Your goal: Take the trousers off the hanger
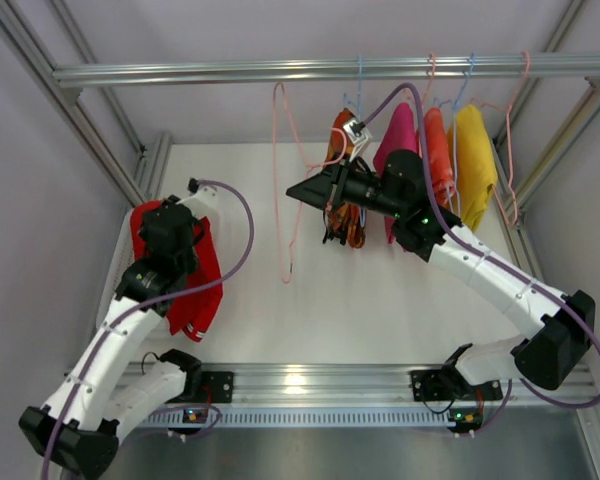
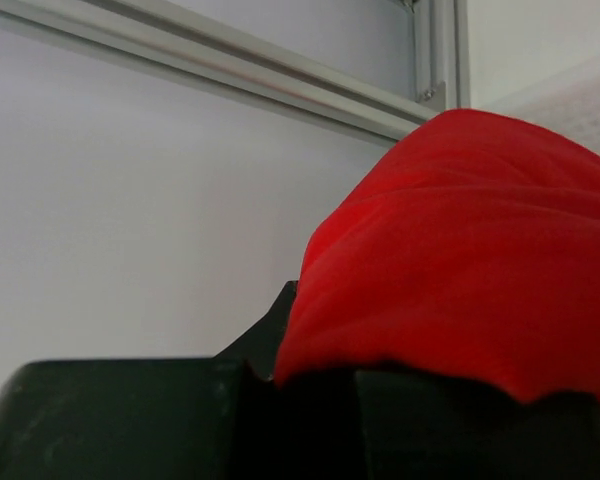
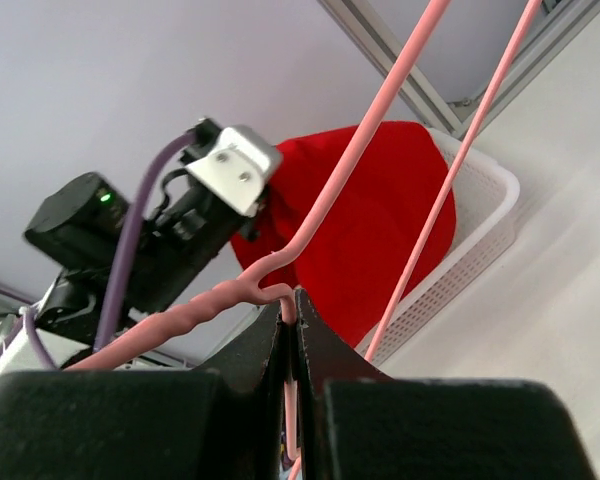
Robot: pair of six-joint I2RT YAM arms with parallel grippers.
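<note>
The plain red trousers (image 1: 202,290) lie bunched at the far left over a white basket (image 3: 480,235). My left gripper (image 1: 160,232) sits on them, and red cloth (image 2: 460,250) covers its right finger and fills the jaw gap, so it looks shut on them. My right gripper (image 1: 300,192) is shut on the wire of a bare pink hanger (image 1: 280,150), pinched between its fingertips (image 3: 288,300). The orange patterned trousers (image 1: 354,228) hang on the rail just behind the right gripper. The red trousers also show in the right wrist view (image 3: 380,220).
An aluminium rail (image 1: 230,72) crosses the back and carries hangers with pink (image 1: 400,135), orange (image 1: 438,150) and yellow (image 1: 473,160) garments. Frame posts stand at both sides. The right arm's wrist camera (image 3: 230,165) sits close to the held hanger.
</note>
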